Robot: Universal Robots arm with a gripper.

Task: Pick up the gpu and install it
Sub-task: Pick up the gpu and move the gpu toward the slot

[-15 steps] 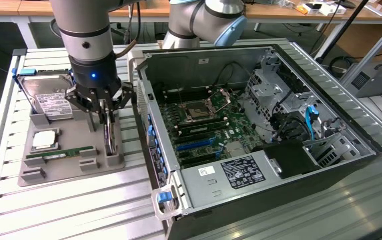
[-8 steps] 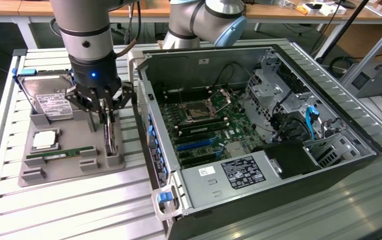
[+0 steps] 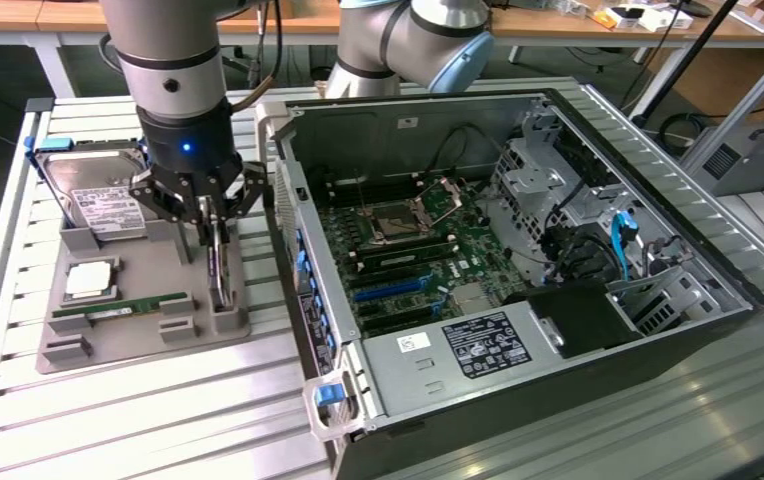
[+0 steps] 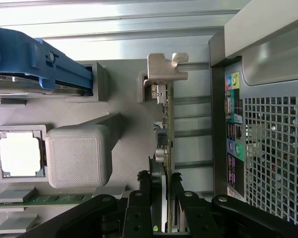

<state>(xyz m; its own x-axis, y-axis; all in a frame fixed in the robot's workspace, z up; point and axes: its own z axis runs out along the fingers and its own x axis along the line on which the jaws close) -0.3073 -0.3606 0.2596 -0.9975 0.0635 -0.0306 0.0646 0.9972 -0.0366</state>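
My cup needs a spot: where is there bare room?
The slatted metal table is bare between the grey plastic tray and its near edge, beside the black computer case. The tray is crowded: the tool grips a dark card there.

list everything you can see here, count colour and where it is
gpu: 1, dark with a silver bracket, standing on edge in the holder, beside the computer case
hard drive: 1, silver with a white label, far end of the holder
cpu: 1, silver, in the holder between hard drive and ram stick
ram stick: 1, green, lying in the holder nearer the camera
holder: 1, grey, on the table at the exterior view's left
computer case: 1, black and grey, side open, exterior view's right
motherboard: 1, green, inside the case
table: 1, silver, slatted, under everything
robot arm: 1, grey, above the holder
jaws: 1 pair, black, closed on the gpu's top edge
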